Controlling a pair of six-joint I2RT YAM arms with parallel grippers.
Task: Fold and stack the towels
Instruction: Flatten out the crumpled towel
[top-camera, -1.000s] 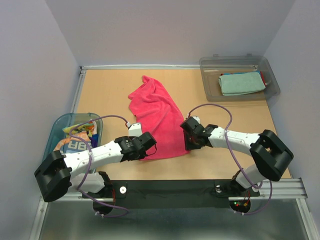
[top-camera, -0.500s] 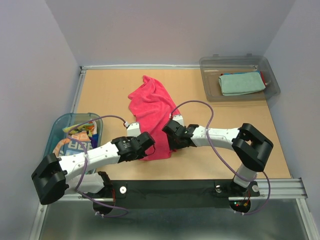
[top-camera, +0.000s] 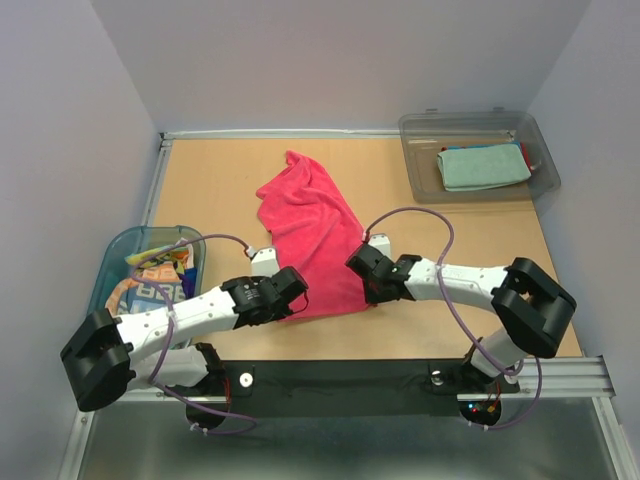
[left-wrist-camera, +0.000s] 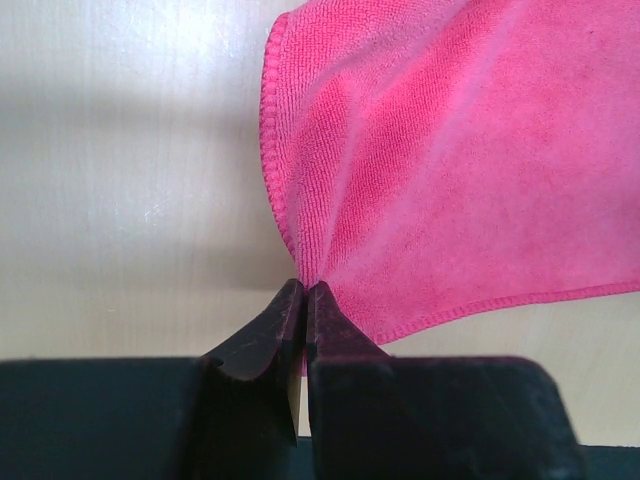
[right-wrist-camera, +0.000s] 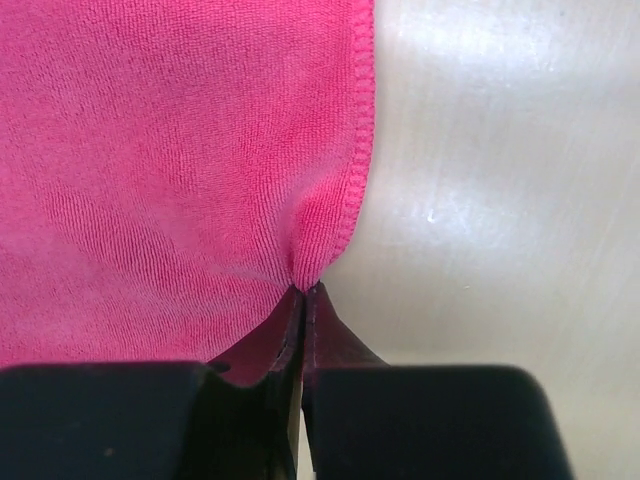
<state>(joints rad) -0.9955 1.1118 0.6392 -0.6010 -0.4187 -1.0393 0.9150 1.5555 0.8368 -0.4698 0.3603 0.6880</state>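
Observation:
A magenta pink towel (top-camera: 305, 225) lies spread on the wooden table, bunched at its far end. My left gripper (top-camera: 296, 296) is shut on its near left corner; in the left wrist view the fingertips (left-wrist-camera: 305, 292) pinch the pink towel (left-wrist-camera: 450, 180) at its hem. My right gripper (top-camera: 367, 284) is shut on the near right edge; the right wrist view shows the pink cloth (right-wrist-camera: 170, 170) puckered into the closed tips (right-wrist-camera: 303, 292). A folded teal towel (top-camera: 483, 167) lies in the bin. A striped towel with letters (top-camera: 152, 285) sits in the tub.
The clear grey plastic bin (top-camera: 415, 135) stands at the back right. The blue-rimmed oval tub (top-camera: 112, 262) sits on the table at its left edge, beside my left arm. A raised rail (top-camera: 160, 180) runs along the left and far edges of the table.
My right gripper slid left over the towel, came back to its right edge and closed on it. The left gripper stayed shut on its corner, barely moving.

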